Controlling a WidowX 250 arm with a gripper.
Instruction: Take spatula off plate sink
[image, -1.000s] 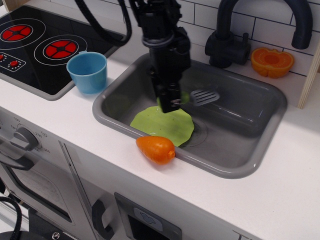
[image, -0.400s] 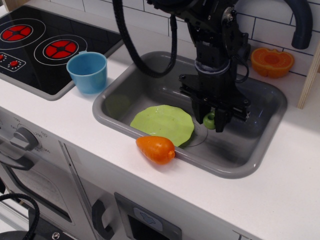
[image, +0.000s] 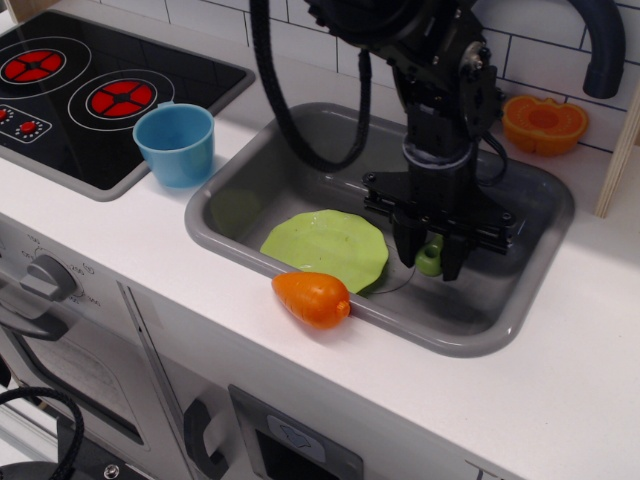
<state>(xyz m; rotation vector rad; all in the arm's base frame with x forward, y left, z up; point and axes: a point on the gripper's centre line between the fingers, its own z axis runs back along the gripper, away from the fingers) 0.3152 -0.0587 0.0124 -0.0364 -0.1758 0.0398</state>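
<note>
The lime-green plate (image: 326, 247) lies flat on the floor of the grey sink (image: 505, 300), at its front left. My gripper (image: 430, 256) hangs over the sink floor just right of the plate. It is shut on the spatula, whose green handle end (image: 430, 259) shows between the fingers. The dark blade is hidden behind the gripper. The spatula is off the plate, low over the drain mark area.
An orange toy carrot (image: 313, 298) lies on the sink's front rim. A blue cup (image: 176, 143) stands left of the sink beside the black stovetop (image: 90, 95). A dark faucet (image: 470, 80) and an orange fruit half (image: 544, 124) are at the back.
The gripper carried the spatula from over the plate to the right side of the sink. It has since moved a little further right and down. The plate now lies bare.
</note>
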